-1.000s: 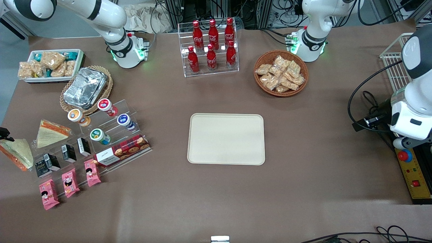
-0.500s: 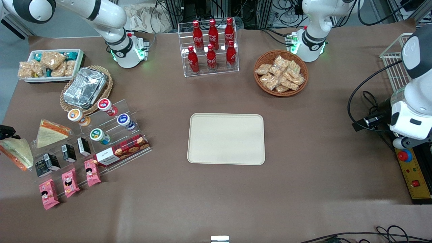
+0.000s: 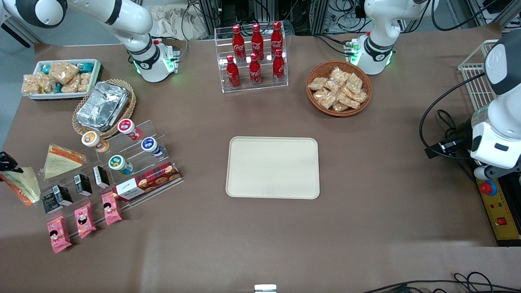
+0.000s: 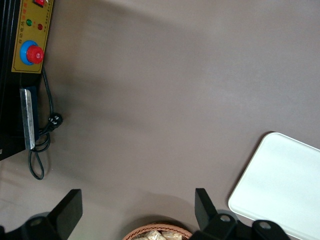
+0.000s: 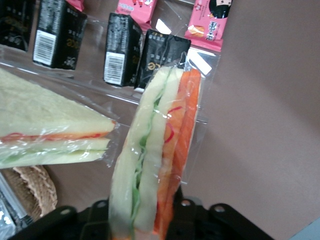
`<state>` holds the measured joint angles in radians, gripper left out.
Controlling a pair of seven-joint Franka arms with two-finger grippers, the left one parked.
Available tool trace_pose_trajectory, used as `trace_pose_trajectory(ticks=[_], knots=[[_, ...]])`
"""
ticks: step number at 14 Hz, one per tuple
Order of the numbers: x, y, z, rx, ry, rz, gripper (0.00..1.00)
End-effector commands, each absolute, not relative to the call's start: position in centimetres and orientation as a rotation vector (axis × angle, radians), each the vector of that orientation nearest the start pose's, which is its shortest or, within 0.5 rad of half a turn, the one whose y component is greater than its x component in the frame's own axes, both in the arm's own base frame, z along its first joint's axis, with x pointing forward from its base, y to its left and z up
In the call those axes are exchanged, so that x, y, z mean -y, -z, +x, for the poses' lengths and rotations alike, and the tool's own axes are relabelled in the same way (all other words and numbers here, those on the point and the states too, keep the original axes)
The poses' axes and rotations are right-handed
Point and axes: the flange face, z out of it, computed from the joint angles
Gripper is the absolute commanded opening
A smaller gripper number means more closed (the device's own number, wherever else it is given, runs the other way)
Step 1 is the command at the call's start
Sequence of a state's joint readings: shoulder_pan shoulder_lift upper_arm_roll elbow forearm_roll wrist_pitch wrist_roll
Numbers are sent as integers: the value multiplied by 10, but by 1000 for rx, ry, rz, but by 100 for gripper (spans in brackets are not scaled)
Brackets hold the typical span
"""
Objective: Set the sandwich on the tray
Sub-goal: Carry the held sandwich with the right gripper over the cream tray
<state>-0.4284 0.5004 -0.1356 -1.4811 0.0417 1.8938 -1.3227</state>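
The sandwich [image 3: 23,184], a wrapped wedge with white bread and orange and green layers, is at the working arm's end of the table, beside the clear display rack. In the right wrist view the sandwich [image 5: 156,150] stands on edge between the black jaws. My right gripper [image 3: 5,162] [image 5: 150,222] is shut on the sandwich, one jaw on each bread face. The cream tray [image 3: 272,167] lies flat and bare at the table's middle, well away from the gripper. A corner of the tray also shows in the left wrist view [image 4: 285,185].
A second wrapped wedge with orange and green filling [image 3: 61,159] [image 5: 50,130] lies close beside the held one. The clear rack [image 3: 134,162] holds black cartons [image 5: 122,50], pink packets [image 3: 83,219], cups and a biscuit box. A foil container [image 3: 101,105], a bottle rack [image 3: 254,57] and a snack basket [image 3: 338,88] stand farther from the front camera.
The gripper and the sandwich have shifted only slightly at the table's edge. Nothing else has moved.
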Motion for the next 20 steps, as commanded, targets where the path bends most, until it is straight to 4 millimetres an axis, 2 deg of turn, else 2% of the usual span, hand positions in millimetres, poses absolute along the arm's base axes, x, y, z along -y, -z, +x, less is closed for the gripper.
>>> trace_pose_trajectory(ticks=[1,4,6,8,10,11,15,17,19,20], knots=[[348,-404,596,1173,-107,-2857,26],[341,-433,601,1196,-78,-2853,26],[337,-469,592,1155,14,-2833,26],[319,-507,590,1185,41,-2828,26],[263,-543,604,1313,78,-2792,27],[234,-554,610,1375,81,-2762,27],[107,-561,635,1570,49,-2622,28],[24,-564,643,1634,36,-2586,28],[-72,-564,638,1681,8,-2559,28],[-111,-563,633,1694,-4,-2545,28]])
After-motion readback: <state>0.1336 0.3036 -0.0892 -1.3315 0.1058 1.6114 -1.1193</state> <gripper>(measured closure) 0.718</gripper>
